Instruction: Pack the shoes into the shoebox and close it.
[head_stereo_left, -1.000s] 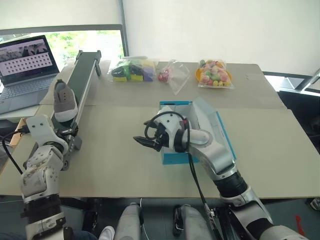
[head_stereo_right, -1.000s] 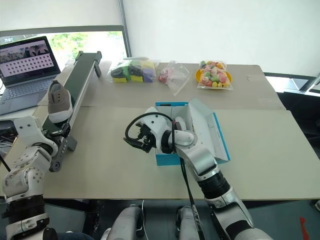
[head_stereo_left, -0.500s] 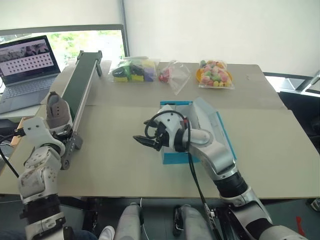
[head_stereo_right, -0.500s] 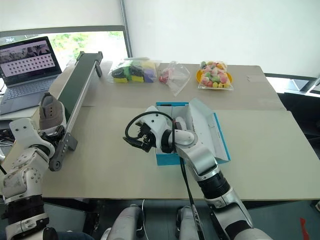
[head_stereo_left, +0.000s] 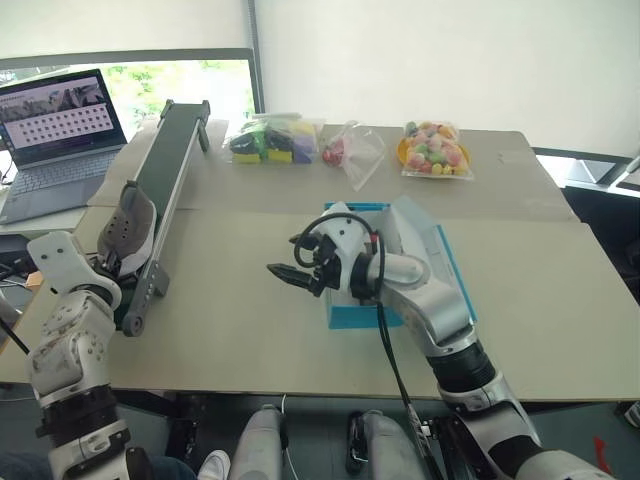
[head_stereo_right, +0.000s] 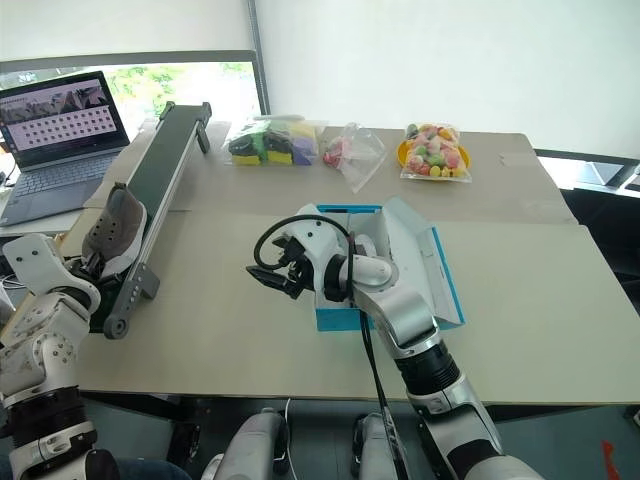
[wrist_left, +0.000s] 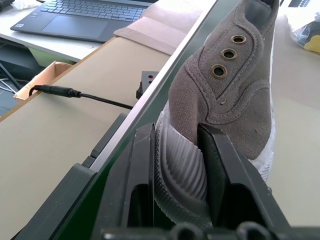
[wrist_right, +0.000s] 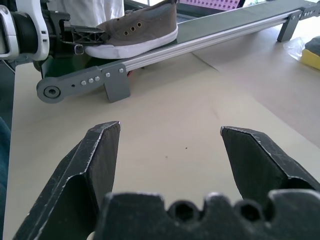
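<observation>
On the worktop (head_stereo_left: 250, 330): tan, broad, carrying everything I work with.
Conveyor (head_stereo_left: 165, 175): long dark belt ramp along the left side, running from the far laptop (head_stereo_left: 55, 135) toward my near-left corner.
Shoebox (head_stereo_left: 440, 262): turquoise, mid-worktop, lid swung open to the right, partly hidden behind my right arm.
Shoe (wrist_left: 235, 95): grey canvas sneaker at the near end of the conveyor, lying along it, toe toward me.
My left pincer (wrist_left: 177, 150): clamped on the shoe at its toe, one finger outside, one against the ribbed sole.
My right pincer (wrist_right: 170, 145): fingers apart, empty, hovering just left of the shoebox and facing the conveyor.
Bags (head_stereo_left: 435, 148): clear, colourful contents, far edge, well apart from my work.
Risk, slip: I judge the toe-only hold is thin; the heel's weight could swing the shoe or pull it free on the way across.
Risk, snag: the sole sits close to the conveyor frame and could catch as I lift.
Risk, collision: my right arm crowds the shoebox opening, so the shoe may knock it.
</observation>
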